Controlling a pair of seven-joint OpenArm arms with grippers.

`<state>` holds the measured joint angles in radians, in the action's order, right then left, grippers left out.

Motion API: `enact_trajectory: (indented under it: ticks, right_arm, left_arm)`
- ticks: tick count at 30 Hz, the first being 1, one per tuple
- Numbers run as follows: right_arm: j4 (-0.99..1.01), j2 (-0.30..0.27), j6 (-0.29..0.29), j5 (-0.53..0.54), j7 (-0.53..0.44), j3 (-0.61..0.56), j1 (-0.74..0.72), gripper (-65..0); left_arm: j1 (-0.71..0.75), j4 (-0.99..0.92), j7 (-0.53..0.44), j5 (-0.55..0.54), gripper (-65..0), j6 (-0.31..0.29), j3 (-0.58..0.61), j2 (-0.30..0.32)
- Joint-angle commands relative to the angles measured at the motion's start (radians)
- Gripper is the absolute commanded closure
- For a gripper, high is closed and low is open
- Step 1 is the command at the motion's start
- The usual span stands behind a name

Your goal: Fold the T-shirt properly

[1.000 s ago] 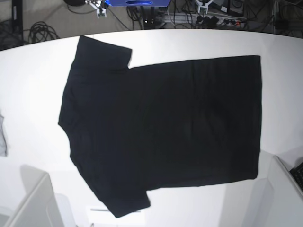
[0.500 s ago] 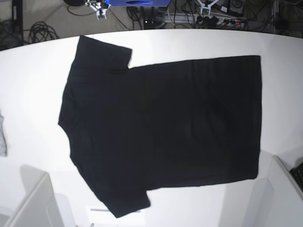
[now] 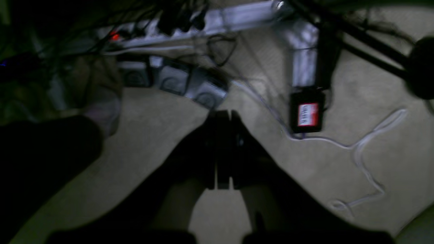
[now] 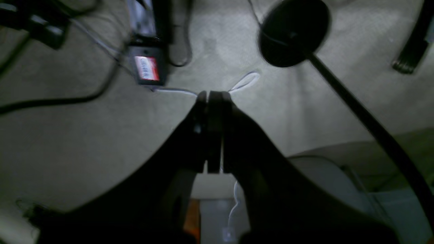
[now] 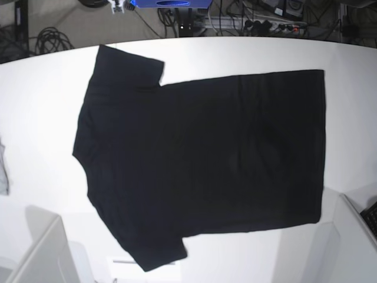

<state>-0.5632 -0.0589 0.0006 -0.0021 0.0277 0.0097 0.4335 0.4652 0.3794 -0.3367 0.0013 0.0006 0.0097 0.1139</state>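
Lying flat on one white table (image 5: 41,88), one black T-shirt (image 5: 200,159); both tools, left tool (image 3: 222,115) and right tool (image 4: 213,95), clenched empty.

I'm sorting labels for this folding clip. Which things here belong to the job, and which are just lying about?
Job:
T-shirt, black, spread flat on the table
left claw and right claw, both shut, held over the floor

Lying about:
grey cloth at the table's edge
cables on the floor
power strip
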Motion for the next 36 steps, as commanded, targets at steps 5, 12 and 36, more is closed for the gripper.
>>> enact_trajectory:
  ticks: [5,12,36]
  right_arm:
    - [-0.192,-0.009,0.0,0.004,-0.001,0.005,0.141,0.0]
    - [-0.493,-0.002,0.0,0.004,0.136,0.126,0.295,0.0]
    - [-1.44,0.047,0.0,0.004,0.522,0.335,0.413,0.0]
  left_arm:
    - [0.146,0.158,-0.048,-0.001,0.0,0.005,-0.012,0.046]
    - [0.364,0.445,-0.048,-0.146,0.0,0.005,-0.012,0.106]
    - [0.789,1.334,-0.04,-0.406,0.0,0.008,-0.508,0.149]
